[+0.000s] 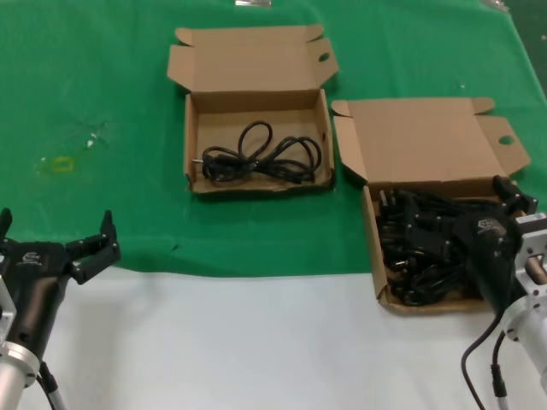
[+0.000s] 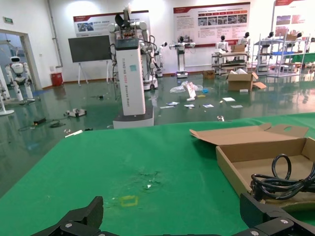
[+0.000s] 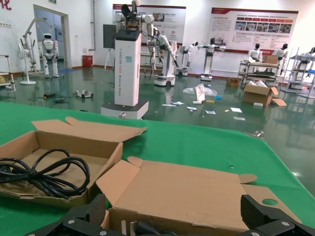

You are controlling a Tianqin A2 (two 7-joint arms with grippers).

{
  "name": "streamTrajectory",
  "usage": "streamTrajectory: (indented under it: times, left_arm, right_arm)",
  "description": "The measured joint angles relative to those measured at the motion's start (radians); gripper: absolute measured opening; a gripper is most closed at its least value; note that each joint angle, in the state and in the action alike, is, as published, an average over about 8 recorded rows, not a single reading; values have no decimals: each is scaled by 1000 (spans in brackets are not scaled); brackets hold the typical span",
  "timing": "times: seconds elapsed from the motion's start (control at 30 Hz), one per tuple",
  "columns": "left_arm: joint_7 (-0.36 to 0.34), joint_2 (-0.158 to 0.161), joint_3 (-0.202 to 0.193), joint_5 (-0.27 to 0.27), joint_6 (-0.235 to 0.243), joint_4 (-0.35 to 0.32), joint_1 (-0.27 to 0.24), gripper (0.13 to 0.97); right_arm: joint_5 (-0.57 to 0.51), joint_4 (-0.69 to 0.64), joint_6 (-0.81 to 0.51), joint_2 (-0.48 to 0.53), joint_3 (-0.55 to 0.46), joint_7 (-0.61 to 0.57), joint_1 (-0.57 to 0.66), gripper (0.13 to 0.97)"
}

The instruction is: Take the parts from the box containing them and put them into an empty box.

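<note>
A heap of the parts, black cords with plugs [image 1: 419, 252], fills the near right cardboard box [image 1: 373, 235]. My right gripper [image 1: 457, 209] hovers open just above that heap with nothing between its fingers. In the right wrist view the gripper [image 3: 173, 209] faces the box's raised lid [image 3: 187, 189], and a plug's metal prongs [image 3: 123, 227] show just below. The second box [image 1: 195, 137], farther back and to the left, holds one coiled cord [image 1: 261, 158]. My left gripper [image 1: 55, 226] stays open and empty at the near left, away from both boxes; from its wrist the gripper [image 2: 172, 209] looks at that second box [image 2: 231, 169] and its cord [image 2: 283, 182].
Both boxes stand on a green mat [image 1: 102, 102] with their lids folded back. A white table surface [image 1: 256, 342] runs along the near edge. A small yellow mark [image 1: 61, 164] lies on the mat at the left.
</note>
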Motion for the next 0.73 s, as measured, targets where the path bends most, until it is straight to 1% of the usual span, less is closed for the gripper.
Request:
streamTrajectory:
  times: [0.73]
  left_arm:
    - [0, 0, 0, 0, 0, 0, 0, 966]
  right_arm:
    - [0, 0, 0, 0, 0, 0, 0, 966]
